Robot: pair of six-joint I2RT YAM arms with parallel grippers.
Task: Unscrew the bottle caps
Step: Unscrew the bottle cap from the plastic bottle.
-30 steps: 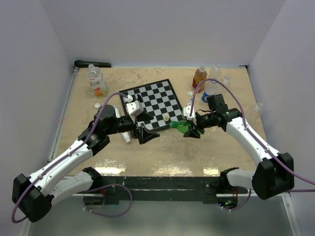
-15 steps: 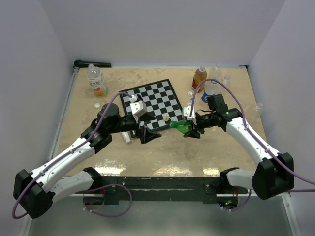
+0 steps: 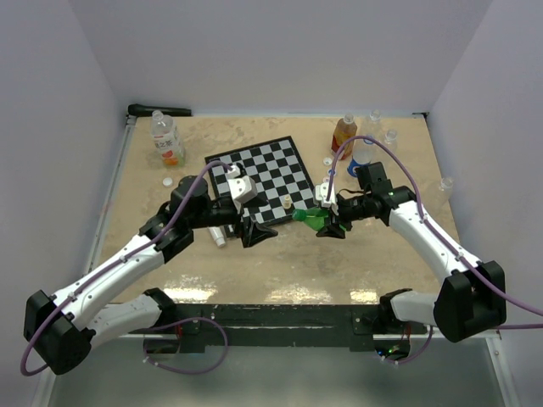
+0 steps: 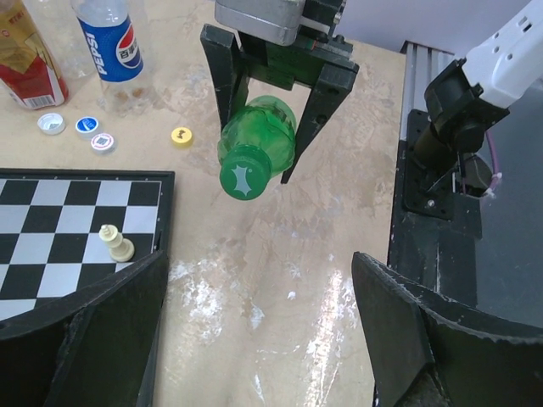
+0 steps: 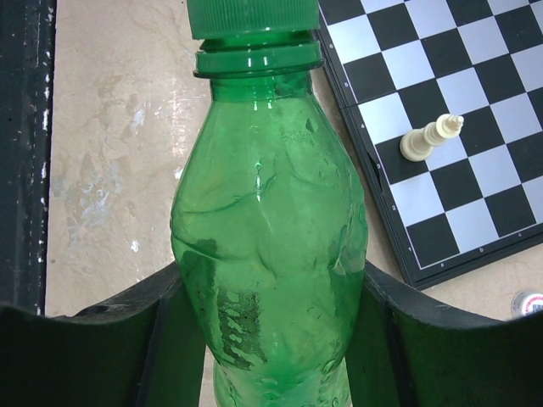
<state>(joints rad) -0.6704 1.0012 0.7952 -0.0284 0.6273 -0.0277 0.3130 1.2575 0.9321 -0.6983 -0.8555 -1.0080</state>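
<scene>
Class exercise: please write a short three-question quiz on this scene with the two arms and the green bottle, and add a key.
1. Fill in: the left pincer is ____ (open/shut).
2. The right pincer holds: A nothing, B the green bottle, C a chess piece.
3. True or false: the bottle's cap is on.
Key: 1 open; 2 B; 3 true.
</scene>
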